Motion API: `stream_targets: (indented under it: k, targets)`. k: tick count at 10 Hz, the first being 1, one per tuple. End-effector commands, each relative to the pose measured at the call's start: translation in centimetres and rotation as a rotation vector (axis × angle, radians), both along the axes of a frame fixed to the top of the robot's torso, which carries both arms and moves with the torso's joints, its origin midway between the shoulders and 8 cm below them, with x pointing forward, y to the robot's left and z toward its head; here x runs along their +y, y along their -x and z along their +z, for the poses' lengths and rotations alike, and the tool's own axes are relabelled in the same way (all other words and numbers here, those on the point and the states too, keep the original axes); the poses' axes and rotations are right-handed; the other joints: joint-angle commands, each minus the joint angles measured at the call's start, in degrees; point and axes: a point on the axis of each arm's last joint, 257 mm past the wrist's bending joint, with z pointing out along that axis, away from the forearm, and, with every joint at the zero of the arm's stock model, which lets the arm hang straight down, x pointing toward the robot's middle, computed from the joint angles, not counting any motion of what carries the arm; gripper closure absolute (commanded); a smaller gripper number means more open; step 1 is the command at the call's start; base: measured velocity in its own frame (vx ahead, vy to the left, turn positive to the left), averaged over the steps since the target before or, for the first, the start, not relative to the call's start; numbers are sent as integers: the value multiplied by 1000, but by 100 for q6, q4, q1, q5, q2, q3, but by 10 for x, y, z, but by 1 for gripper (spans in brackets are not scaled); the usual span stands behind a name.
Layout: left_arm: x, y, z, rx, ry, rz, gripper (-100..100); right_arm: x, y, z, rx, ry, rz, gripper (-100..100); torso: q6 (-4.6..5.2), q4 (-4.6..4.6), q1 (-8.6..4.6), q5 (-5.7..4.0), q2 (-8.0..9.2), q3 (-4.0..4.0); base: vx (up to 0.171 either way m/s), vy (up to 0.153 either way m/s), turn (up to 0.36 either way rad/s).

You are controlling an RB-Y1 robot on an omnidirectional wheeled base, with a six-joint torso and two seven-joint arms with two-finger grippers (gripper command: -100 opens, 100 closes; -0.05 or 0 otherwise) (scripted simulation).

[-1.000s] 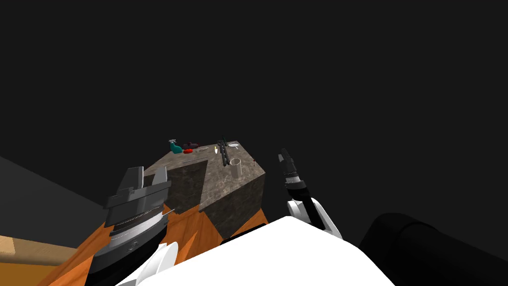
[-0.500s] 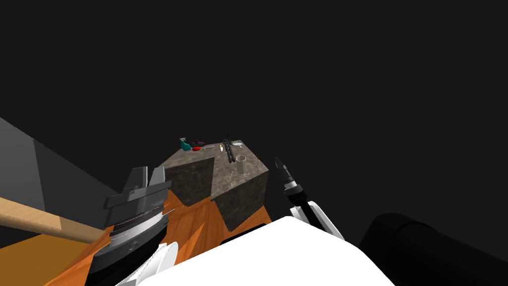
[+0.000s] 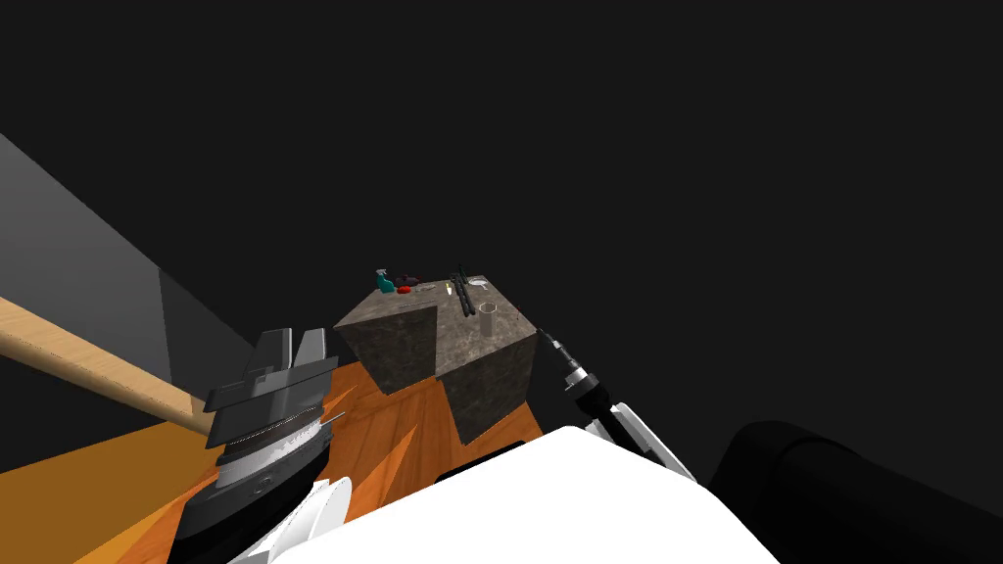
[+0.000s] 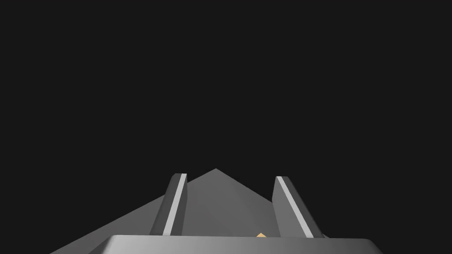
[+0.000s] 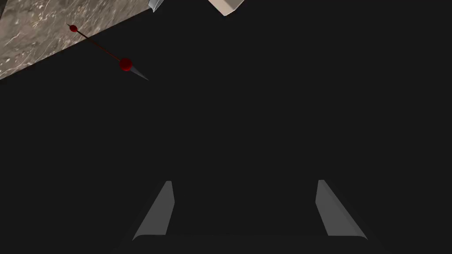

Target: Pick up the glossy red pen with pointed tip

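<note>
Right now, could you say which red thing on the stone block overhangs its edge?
The thin red pen, its grey tip past the block's edge; the other red thing sits beside the teal spray bottle.

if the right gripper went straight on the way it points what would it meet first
Probably nothing: the right gripper, fingers open, points into a black area. The red pen, jutting past the edge of the stone counter, lies off that line; depth is unclear.
</note>
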Motion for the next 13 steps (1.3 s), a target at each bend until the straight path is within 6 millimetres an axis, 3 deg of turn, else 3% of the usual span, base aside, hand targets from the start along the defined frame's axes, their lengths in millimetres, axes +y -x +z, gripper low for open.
stream_targets:
  k: [1, 3, 4, 5, 6, 8, 13]
  targets:
    - [0, 0, 0, 0, 0, 0, 0, -1, 4, -19, 36, 47, 5, -100, 0, 0, 0, 0, 0, 0, -38, 59, 69]
    - [0, 0, 0, 0, 0, 0, 0, -12, 10, -60, 120, 195, 21, -100, 1, 0, -6, -1, 0, 0, -47, 64, 130]
    - [0, 0, 0, 0, 0, 0, 0, -15, 11, -65, 133, 210, 26, -100, 2, 0, -4, -1, 2, 1, -47, 52, 65]
    - [0, 0, 0, 0, 0, 0, 0, -25, 16, -87, 178, 289, 32, -100, 2, 0, -9, -1, 1, 1, -51, 57, 137]
    - [0, 0, 0, 0, 0, 0, 0, -26, 16, -87, 180, 299, 38, -100, 1, 1, -9, -1, 3, 1, -30, 44, 51]
    - [0, 0, 0, 0, 0, 0, 0, -50, 24, -123, 254, 467, 54, -100, 1, -2, -11, -2, -8, -4, -19, 65, 169]
    - [0, 0, 0, 0, 0, 0, 0, -96, 36, -159, 348, 697, 89, -100, 1, -4, -17, -3, -18, -10, 2, 42, 98]
